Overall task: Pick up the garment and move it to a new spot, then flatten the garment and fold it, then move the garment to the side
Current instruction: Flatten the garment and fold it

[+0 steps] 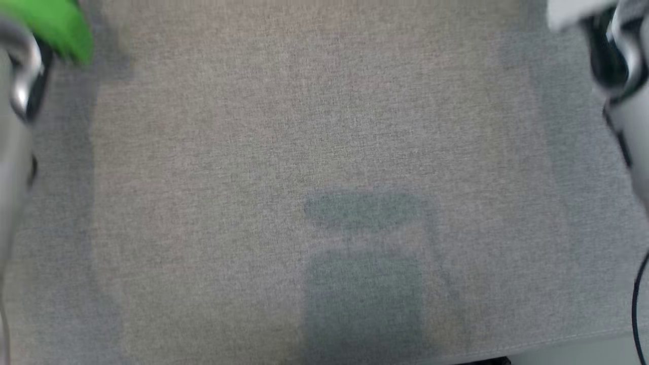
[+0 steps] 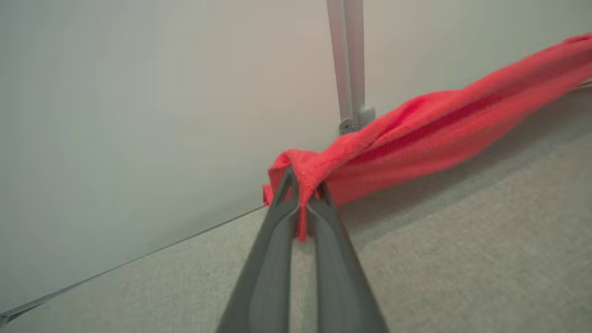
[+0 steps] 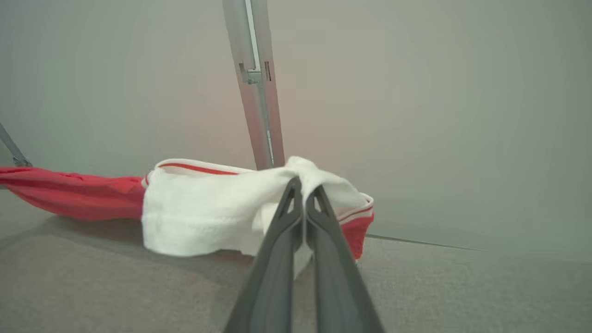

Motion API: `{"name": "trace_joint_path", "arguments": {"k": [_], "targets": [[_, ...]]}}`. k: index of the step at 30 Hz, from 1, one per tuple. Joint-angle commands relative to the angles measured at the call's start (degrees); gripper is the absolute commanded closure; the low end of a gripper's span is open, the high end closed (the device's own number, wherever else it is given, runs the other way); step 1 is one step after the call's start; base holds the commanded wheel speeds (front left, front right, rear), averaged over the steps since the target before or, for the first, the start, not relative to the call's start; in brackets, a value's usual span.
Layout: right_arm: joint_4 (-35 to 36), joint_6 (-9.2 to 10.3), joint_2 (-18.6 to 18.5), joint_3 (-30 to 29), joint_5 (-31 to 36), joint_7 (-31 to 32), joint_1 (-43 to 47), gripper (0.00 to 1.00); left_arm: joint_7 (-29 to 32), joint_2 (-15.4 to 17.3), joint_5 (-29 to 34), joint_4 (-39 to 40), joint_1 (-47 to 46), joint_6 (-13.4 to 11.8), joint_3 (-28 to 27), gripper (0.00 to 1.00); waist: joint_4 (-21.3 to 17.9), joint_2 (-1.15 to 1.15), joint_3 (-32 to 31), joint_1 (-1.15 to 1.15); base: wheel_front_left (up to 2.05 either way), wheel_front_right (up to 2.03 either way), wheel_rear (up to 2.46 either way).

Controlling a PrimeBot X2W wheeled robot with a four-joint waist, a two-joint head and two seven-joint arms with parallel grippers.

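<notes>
Blur smears the head view, with left forearm (image 1: 12, 152) and right forearm (image 1: 628, 116) cut off at its edges. The garment (image 2: 416, 134) runs off frame in both wrist views. Left gripper (image 2: 305, 182) is clamped on its red end and right gripper (image 3: 304, 185) on its white end, the cloth strung between them over the grey surface (image 1: 324, 152).

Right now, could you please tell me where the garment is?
In both wrist views the garment hangs stretched over the grey table: the left gripper pinches its red end, the right gripper its white end.
</notes>
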State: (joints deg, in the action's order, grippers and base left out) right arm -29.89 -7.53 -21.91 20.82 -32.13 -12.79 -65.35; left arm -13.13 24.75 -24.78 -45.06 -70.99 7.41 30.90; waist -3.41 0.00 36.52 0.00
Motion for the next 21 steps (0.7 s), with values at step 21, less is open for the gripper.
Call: {"name": "trace_joint_path", "arguments": {"k": [21], "targets": [[29.8, 0.09, 0.9, -11.6, -2.2, 6.4, 63.8, 1.0, 5.2, 10.4, -13.6, 45.5, 67.8, -21.2, -0.7, 1.0, -4.0, 0.0, -21.1, 0.0, 0.0, 0.0, 0.0]]}}
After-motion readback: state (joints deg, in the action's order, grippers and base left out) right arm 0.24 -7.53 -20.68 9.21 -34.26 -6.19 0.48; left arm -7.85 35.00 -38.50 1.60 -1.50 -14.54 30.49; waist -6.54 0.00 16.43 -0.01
